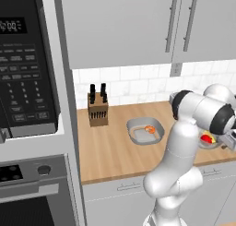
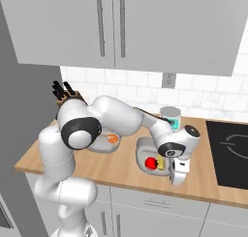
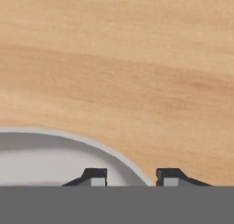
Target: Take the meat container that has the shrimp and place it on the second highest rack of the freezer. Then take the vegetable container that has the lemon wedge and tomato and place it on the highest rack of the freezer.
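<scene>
Currently your pincer (image 3: 131, 177) hangs parted over the near rim of the vegetable container (image 2: 145, 146) on the worktop (image 1: 110, 151), gripping nothing; meat container (image 1: 145, 130) sits left.

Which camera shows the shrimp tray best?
The left base view: the shrimp tray sits whole and unblocked on the counter. In the right base view the arm hides most of it.
</scene>
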